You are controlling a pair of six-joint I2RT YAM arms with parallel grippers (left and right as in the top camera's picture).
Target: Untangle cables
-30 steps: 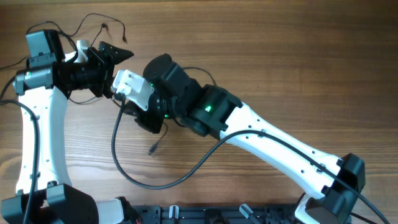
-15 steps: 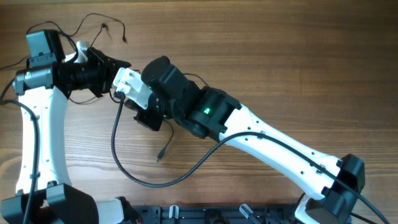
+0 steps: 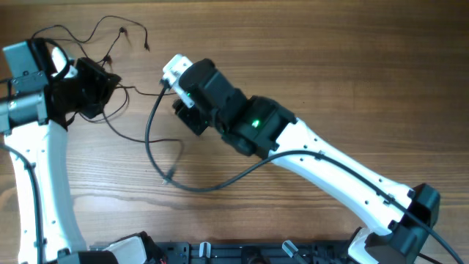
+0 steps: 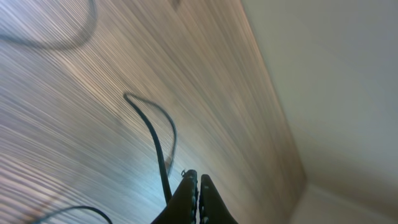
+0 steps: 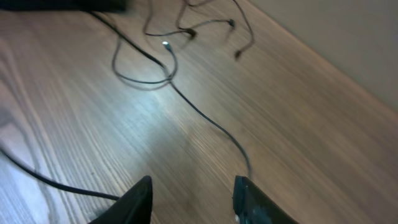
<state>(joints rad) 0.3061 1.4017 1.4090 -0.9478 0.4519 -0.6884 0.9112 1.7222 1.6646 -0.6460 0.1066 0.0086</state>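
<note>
A wood-grain desk [image 3: 330, 59] fills the overhead view, and the wrist views show a pale wall [image 5: 348, 37] beyond its far edge. The cables [image 3: 110, 33] lie mostly at the far left as loose, wavy strands. One thin strand trails out toward the middle and ends in a small plug [image 3: 168, 176].

The left claw [image 4: 198, 186] is closed to a hairline. A strand runs right up to its fingers and seems nipped there, though the blurred wrist view leaves that a judgement. The right claw [image 5: 193, 183] is wide apart and holds nothing. A thin strand runs across the desk to just beside one of its fingers.

The main risk is a pull on the wrong strand. If the left claw draws away while its wire is looped through the others, the bunch could cinch tighter instead of opening. So thin a wire could also slip from the closed fingers. The arm's thick cable [image 3: 149, 136] hangs above the desk over the loose strand and could snag or drag it.

From overhead the right claw's fingers are hidden under its arm. Whether the far strands cross or merely overlap is too fine to read.
</note>
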